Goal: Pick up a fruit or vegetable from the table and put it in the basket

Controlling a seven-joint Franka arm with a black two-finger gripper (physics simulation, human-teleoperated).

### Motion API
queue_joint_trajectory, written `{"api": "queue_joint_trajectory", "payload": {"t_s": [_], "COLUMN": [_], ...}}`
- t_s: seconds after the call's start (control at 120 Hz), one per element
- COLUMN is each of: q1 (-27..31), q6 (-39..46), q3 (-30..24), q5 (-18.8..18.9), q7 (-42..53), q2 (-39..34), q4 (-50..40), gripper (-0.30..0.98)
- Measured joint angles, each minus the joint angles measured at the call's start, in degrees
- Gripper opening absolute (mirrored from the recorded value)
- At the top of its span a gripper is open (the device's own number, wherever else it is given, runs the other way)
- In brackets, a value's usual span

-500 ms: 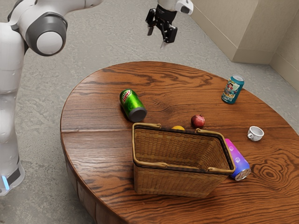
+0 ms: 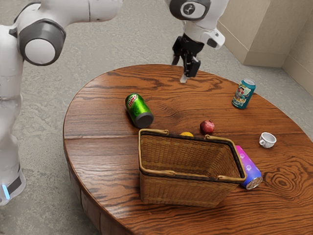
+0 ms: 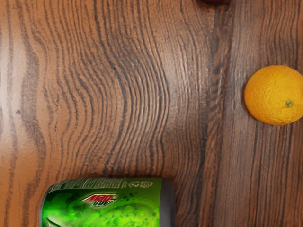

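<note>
Gripper, spread and empty, has moved toward the exterior view's five o'clock. Orange bears six o'clock; approach apparently progressing.

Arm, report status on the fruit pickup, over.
Gripper open, empty, above table. Orange and red fruit on table, ungrasped. Basket close beside orange, may crowd approach.

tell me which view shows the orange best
The wrist view: nearly all of the orange is in it, with its dimpled peel and stem spot clear. In the exterior view, the basket's rim hides much of it, leaving just a small yellow-orange top.
</note>
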Motion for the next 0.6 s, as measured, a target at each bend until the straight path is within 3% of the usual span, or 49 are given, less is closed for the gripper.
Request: {"api": "queue_joint_trajectory", "payload": {"t_s": [0.3,0.35,0.492,0.533,0.6], "q1": [1.23,3.57,7.33,10.49,18.80], "q6": [1.21,1.79,10.80,12.96,15.54], "q3": [0.47,0.59,0.50,-2.76,-14.66], "q5": [-4.55,-5.44,-5.50,-5.92,-5.41], "q7": [0.72,0.65,3.74,4.71,6.13], "q2": [3.78,4.19,7.85,13.45,22.48], "q4": [1.97,1.78,1.78,8.55,18.73], "gripper": [0.69,0.69,0.69,0.69,0.69]}}
